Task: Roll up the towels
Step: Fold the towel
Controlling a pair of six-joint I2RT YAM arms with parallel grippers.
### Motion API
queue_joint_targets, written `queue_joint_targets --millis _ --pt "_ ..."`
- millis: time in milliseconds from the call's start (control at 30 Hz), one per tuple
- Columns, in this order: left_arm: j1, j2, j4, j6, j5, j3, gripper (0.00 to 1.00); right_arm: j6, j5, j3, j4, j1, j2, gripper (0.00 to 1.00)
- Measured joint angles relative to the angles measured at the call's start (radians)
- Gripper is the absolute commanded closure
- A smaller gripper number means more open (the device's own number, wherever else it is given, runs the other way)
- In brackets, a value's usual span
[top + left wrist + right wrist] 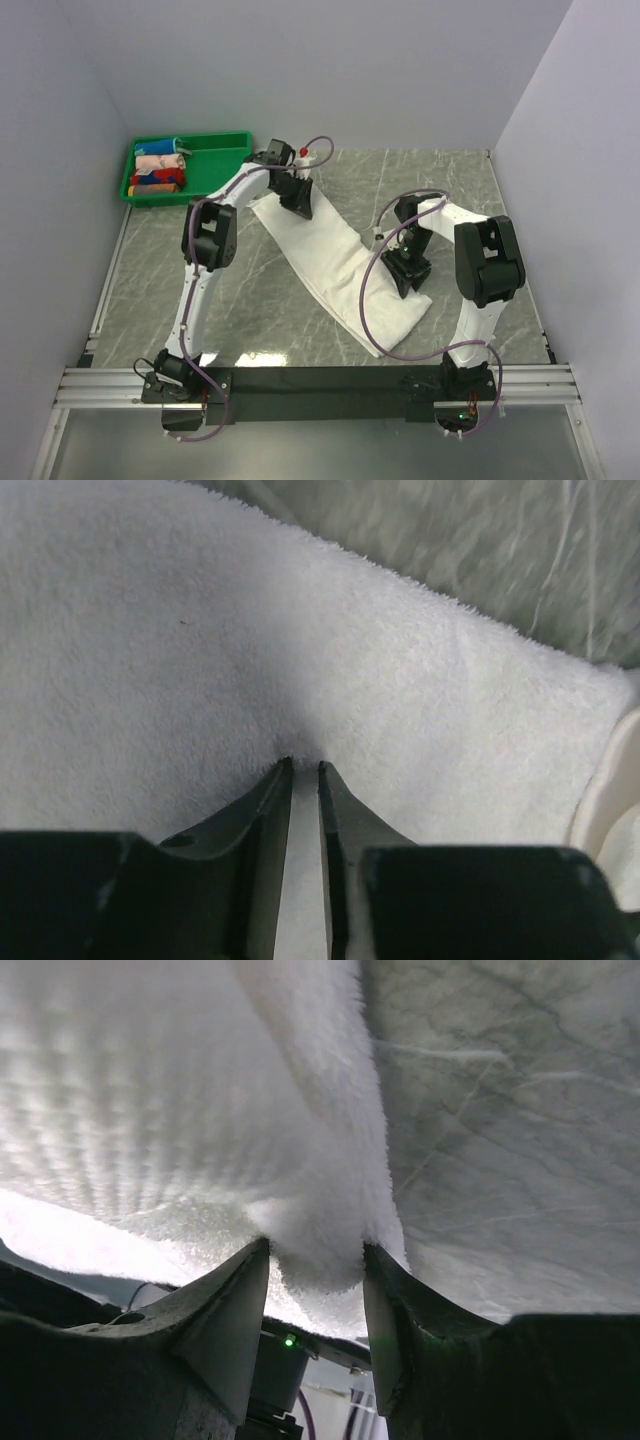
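The white towel (pixel 335 262) lies folded into a long strip, running diagonally from the back left to the near right of the grey marble table. My left gripper (pixel 300 203) is at the strip's far end. In the left wrist view its jaws (pixel 303 767) are almost closed and are just over the flat terry cloth (pixel 250 630). My right gripper (pixel 410 272) is at the strip's near right part. In the right wrist view (pixel 315 1250) it is shut on a thick fold of the towel (pixel 200 1090), lifted a little off the table.
A green bin (pixel 215 142) with small colourful rolled cloths (pixel 160 170) stands at the back left corner. Purple cables (pixel 372 300) loop over the towel by the right arm. Walls close the left, back and right sides. Bare marble (pixel 500 1110) shows beside the towel.
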Motion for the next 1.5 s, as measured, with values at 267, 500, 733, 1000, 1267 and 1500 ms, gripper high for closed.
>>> queue_joint_targets --millis 267,500,733,1000,1267,1500 --pt "0.008 0.085 0.092 -0.062 0.019 0.138 0.44 0.019 -0.091 0.024 -0.008 0.025 0.029 0.5" --pt "0.129 0.035 0.172 -0.099 0.023 0.067 0.28 0.039 -0.227 0.162 -0.032 0.124 0.149 0.49" --pt "0.207 -0.175 0.112 -0.018 -0.047 -0.144 0.34 0.109 -0.436 0.24 -0.017 0.184 0.239 0.48" --pt "0.132 -0.264 0.065 0.04 -0.106 -0.222 0.46 0.2 -0.595 0.152 0.082 0.199 0.235 0.47" --pt "0.084 -0.061 0.006 0.029 -0.133 -0.049 0.53 0.281 -0.639 0.036 0.201 0.264 0.171 0.48" --pt "0.09 -0.026 0.019 0.051 -0.137 0.003 0.51 0.406 -0.647 0.06 0.298 0.319 0.185 0.49"
